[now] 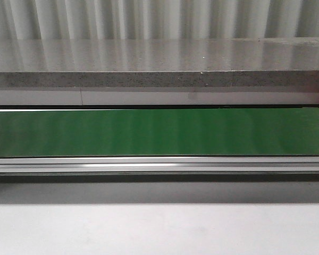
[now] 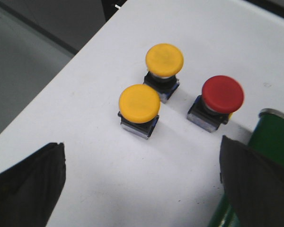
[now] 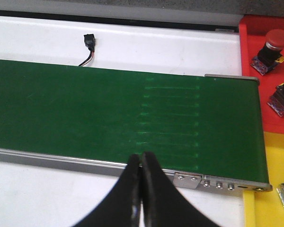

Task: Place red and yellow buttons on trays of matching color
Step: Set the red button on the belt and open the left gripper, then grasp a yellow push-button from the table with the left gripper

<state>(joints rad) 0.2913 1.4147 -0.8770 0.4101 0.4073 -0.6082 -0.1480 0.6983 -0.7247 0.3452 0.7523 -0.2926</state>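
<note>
Above a white table (image 2: 99,189), the left gripper (image 2: 142,189) hangs spread wide over two yellow buttons (image 2: 139,103) and a red button (image 2: 222,93); the right gripper (image 3: 142,165), fingers pressed together, hovers at the green belt (image 3: 109,109). No writing is legible.

The right hand (image 3: 142,163) is seen with its two dark fingers pressed together and nothing between them, over the near rail of a green conveyor belt (image 3: 109,109). On the white desk (image 3: 156,45) beyond the belt, at eleven o'clock, a small black connector with wires (image 3: 89,42) is seen. At two o'clock, two red buttons (image 3: 270,45) are seen on a red tray (image 3: 248,47). A yellow tray (image 3: 279,156) is seen at four o'clock.
</note>
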